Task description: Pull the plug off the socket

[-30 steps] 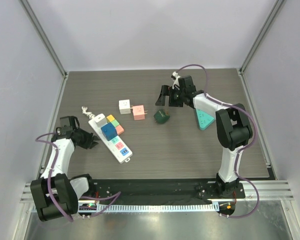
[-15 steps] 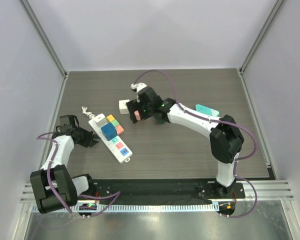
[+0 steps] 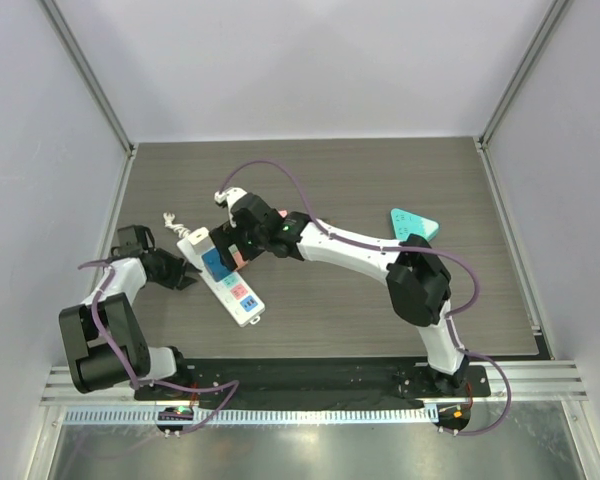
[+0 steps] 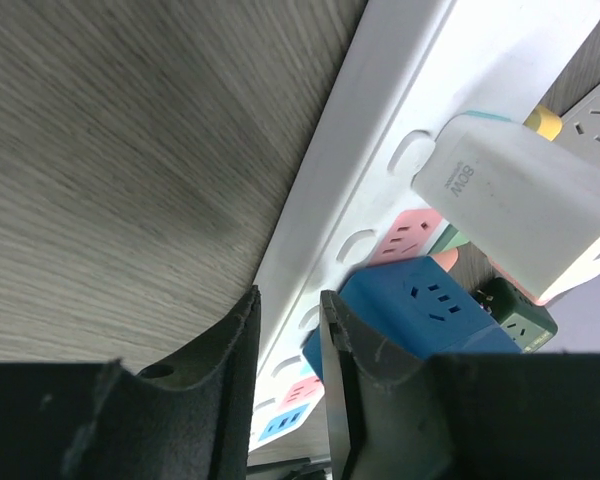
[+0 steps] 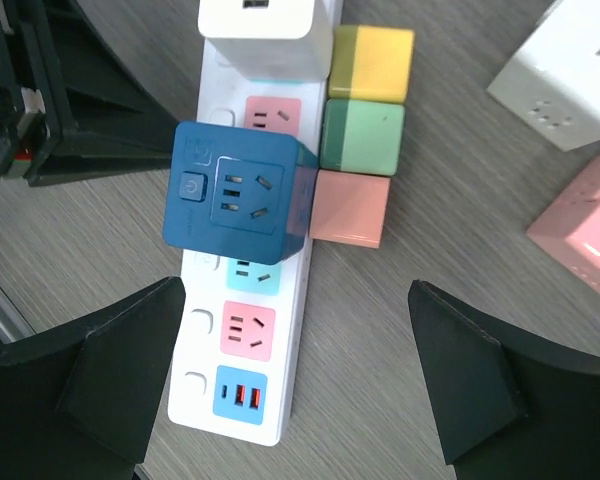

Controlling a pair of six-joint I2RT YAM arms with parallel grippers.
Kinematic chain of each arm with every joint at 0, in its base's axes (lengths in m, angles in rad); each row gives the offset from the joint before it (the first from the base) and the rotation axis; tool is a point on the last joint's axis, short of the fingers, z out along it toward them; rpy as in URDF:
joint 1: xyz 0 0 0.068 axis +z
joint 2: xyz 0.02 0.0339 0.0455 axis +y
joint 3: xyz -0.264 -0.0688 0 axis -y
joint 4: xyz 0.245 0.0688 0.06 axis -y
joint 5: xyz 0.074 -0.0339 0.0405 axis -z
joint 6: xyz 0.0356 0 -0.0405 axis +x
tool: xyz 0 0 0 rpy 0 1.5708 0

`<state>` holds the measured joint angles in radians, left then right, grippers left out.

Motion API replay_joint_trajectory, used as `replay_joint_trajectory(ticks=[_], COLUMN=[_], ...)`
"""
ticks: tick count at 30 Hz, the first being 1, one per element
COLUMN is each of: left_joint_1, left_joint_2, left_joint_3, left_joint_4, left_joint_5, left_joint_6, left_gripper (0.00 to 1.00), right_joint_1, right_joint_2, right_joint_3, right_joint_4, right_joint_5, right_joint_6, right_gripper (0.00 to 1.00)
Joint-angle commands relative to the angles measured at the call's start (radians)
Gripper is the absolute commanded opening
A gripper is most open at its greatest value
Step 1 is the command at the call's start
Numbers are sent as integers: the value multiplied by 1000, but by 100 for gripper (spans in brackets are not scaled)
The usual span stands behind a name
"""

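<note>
Clearly, the table [image 3: 382,310] carries a long white power strip [image 3: 248,312], lying diagonally near the left arm. The right gripper [image 5: 295,345] hovers over the strip with its jaws wide apart, holding nothing. The left gripper [image 4: 288,300] is low, just beside the strip's long edge. Its jaws leave only a narrow gap and nothing is between them. The blue cube plug [image 5: 235,195] sits in the strip, next to the white charger [image 5: 263,35]. I judge the plug to be rigid, light, smooth plastic, held firmly by its pins. The best hold is probably on two opposite flat sides, pulling straight up. The strip looks light and may lift with it, so it should be pressed down.
</note>
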<state>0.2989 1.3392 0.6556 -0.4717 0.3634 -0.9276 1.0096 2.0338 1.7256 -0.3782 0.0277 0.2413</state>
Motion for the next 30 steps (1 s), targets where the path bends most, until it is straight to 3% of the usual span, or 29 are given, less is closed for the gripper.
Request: replay_joint_trajectory(ticks=[1,30], left_joint_1=[9,8], left_joint_2=[15,71], left_joint_3=[49,-50], left_joint_4=[48,81], left_joint_5=[29,9], left_joint_6=[38,39], left_gripper=[32,31], right_joint_1=[20,76], right_joint_2=[20,289], right_joint_3=[71,333], right_joint_4=[-2,-70], right_joint_5=[-47,74], right_joint_6=[10,9], right_gripper=[100,91])
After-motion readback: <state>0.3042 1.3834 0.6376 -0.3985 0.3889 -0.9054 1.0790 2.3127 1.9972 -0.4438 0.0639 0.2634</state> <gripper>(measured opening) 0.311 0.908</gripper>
